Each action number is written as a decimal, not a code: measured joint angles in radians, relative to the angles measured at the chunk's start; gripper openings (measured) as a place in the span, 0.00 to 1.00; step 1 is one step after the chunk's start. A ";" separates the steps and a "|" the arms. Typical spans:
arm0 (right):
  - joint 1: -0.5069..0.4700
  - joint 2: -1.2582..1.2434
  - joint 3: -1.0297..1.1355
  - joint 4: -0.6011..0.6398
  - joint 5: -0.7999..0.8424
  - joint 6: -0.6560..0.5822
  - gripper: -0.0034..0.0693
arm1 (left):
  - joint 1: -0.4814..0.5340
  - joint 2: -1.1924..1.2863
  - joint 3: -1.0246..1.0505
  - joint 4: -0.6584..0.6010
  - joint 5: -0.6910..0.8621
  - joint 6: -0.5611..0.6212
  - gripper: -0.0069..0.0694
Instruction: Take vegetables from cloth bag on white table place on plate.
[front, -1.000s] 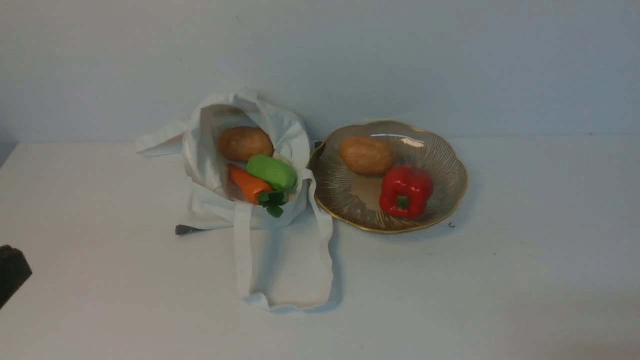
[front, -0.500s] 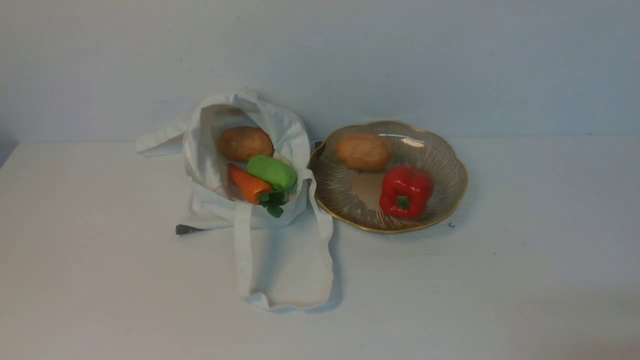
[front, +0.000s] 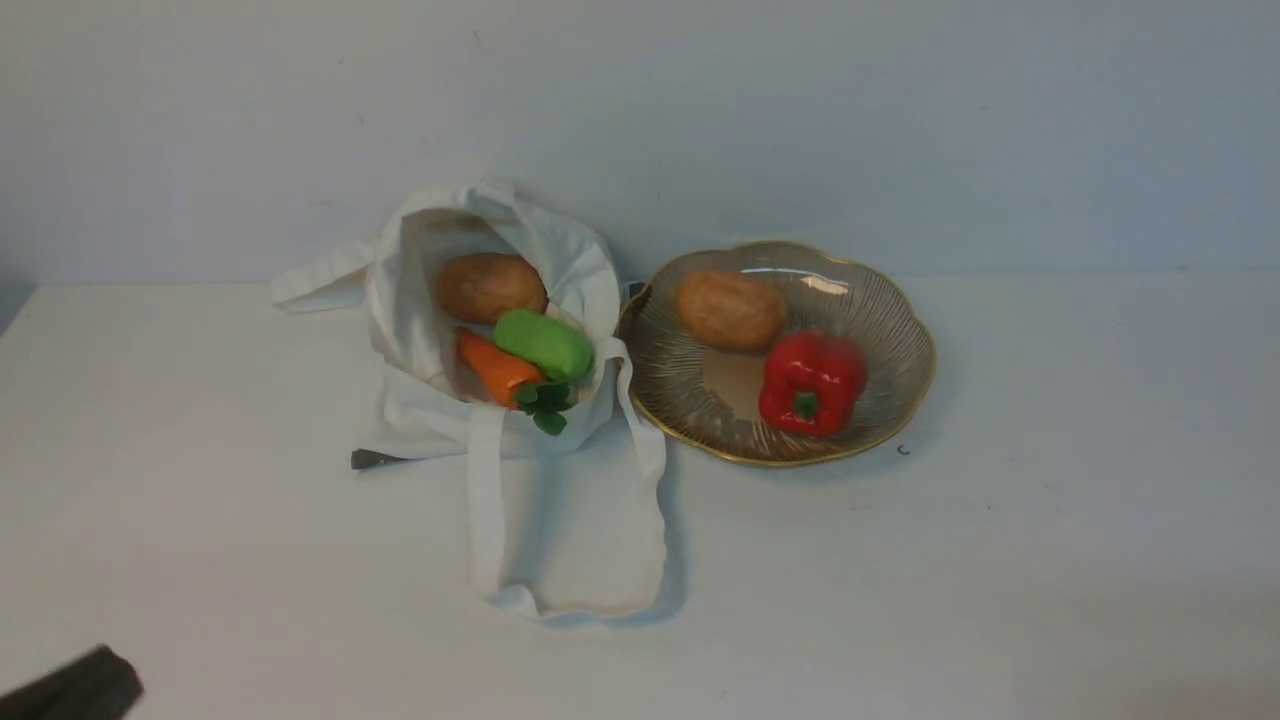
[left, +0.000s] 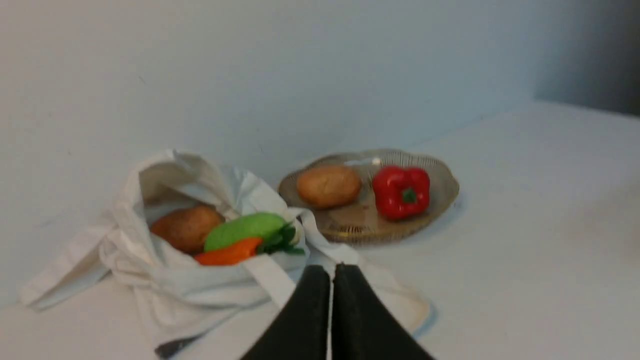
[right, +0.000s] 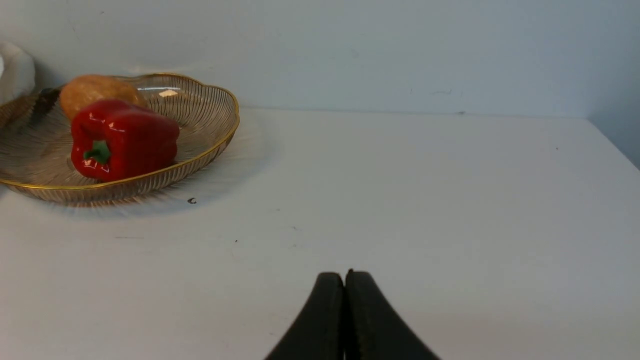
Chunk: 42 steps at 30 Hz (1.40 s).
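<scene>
Left gripper (left: 332, 272), its fingers together and holding nothing, is the nearer to the carrot (front: 497, 371). The carrot lies ahead and rightward, its leaves (front: 545, 402) nearest the gripper.

two potatoes (front: 491, 287), one carrot (front: 497, 368), one pepper (front: 812, 384)

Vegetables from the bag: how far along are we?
Done: a potato and a red pepper lie on the plate. In hand: nothing; both the left hand and right hand are shut and empty. Left: another potato, a carrot and a green vegetable, all in the bag.
</scene>
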 joint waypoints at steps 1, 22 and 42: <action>0.000 0.000 0.000 0.000 0.000 0.000 0.03 | 0.005 0.000 0.004 -0.008 0.000 0.011 0.08; 0.000 0.000 0.000 0.000 0.000 0.000 0.03 | 0.533 0.000 0.209 -0.218 -0.079 0.198 0.08; 0.000 0.000 0.000 0.000 0.000 0.000 0.03 | 0.535 0.000 0.214 -0.219 -0.023 0.188 0.08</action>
